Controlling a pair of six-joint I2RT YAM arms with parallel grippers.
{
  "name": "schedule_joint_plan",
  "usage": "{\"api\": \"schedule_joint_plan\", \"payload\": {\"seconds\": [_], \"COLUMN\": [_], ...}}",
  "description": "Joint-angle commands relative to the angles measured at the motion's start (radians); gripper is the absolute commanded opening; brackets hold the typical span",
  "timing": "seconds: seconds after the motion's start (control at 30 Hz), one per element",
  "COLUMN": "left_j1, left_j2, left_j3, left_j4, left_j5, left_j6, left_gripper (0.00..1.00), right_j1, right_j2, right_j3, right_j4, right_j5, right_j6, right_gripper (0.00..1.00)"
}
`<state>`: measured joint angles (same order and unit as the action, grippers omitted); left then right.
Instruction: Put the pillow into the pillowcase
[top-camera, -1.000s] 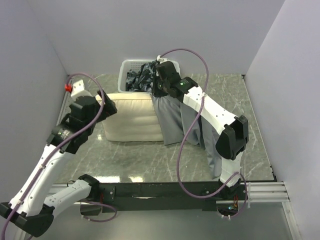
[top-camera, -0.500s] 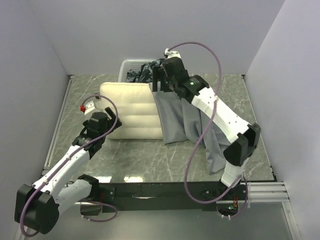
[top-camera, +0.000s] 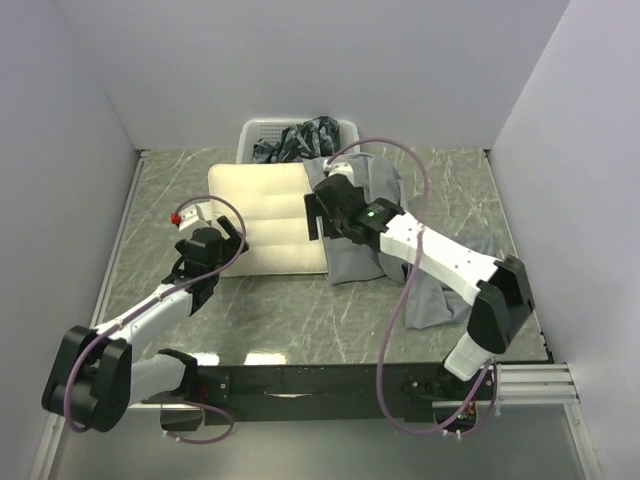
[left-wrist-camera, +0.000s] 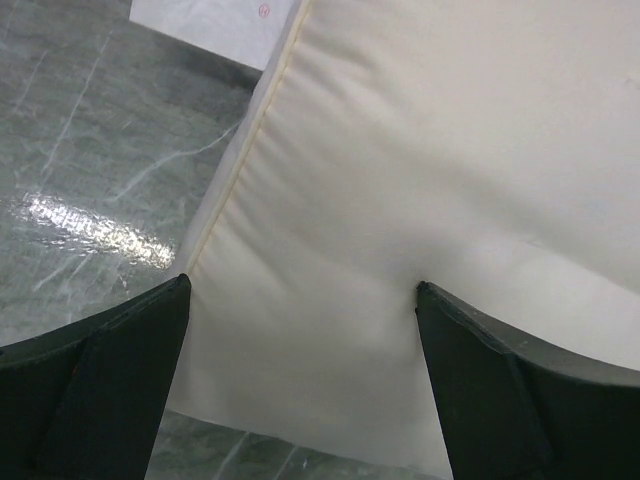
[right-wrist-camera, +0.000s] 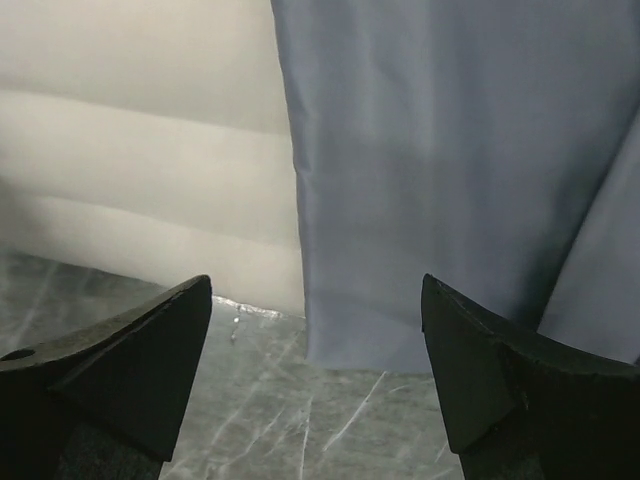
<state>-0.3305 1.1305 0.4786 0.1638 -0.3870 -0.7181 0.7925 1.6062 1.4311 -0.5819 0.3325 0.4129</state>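
The pillow (top-camera: 262, 215) lay flat on the table (top-camera: 300, 310), left of centre, its right end covered by the edge of the pillowcase (top-camera: 378, 178); whether that end sat inside the mouth or merely under the cloth could not be told. The left tool (left-wrist-camera: 302, 290) was released, spread wide over the pillow's near left corner, gripping nothing; the right tool (right-wrist-camera: 315, 285) was likewise released, hovering above the seam where grey met cream.

The likely trouble: with neither tool holding the case, a push from the left would probably carry case and pillow along together, or bunch the limp cloth shut; the thick pillow could also buckle instead of sliding; the loose tail of the case at the near right might snag under the right arm.

The pillow was cream, plump, rectangular, with soft ridges and a piped edge; the pillowcase was thin, smooth, grey and rumpled; the table was glossy green marble.
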Motion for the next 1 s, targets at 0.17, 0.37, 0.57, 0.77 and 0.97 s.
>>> {"api": "schedule_joint_plan", "payload": {"seconds": [0.17, 0.37, 0.57, 0.77, 0.97], "left_j1": [0.005, 0.005, -0.021, -0.156, -0.242], "left_j2": [0.077, 0.133, 0.013, -0.202, -0.328], "left_j3": [-0.012, 0.006, -0.018, 0.070, 0.188], "left_j4": [0.097, 0.126, 0.122, -0.019, -0.160], "left_j5": [0.005, 0.089, 0.244, 0.244, 0.197], "left_j6": [-0.006, 0.006, -0.017, -0.046, -0.098], "left_gripper": [1.00, 0.18, 0.01, 0.01, 0.01], "right_j1": [0.005, 0.007, 0.059, 0.223, 0.267], "right_j2": [0.146, 0.190, 0.172, 0.201, 0.262], "right_j3": [-0.026, -0.005, 0.136, 0.395, 0.638], "right_j4": [0.062, 0.034, -0.059, -0.137, -0.206], "right_j5": [0.088, 0.112, 0.074, -0.019, -0.115], "right_j6": [0.041, 0.056, 0.046, 0.037, 0.040], "right_gripper": [0.87, 0.58, 0.01, 0.00, 0.00]}}
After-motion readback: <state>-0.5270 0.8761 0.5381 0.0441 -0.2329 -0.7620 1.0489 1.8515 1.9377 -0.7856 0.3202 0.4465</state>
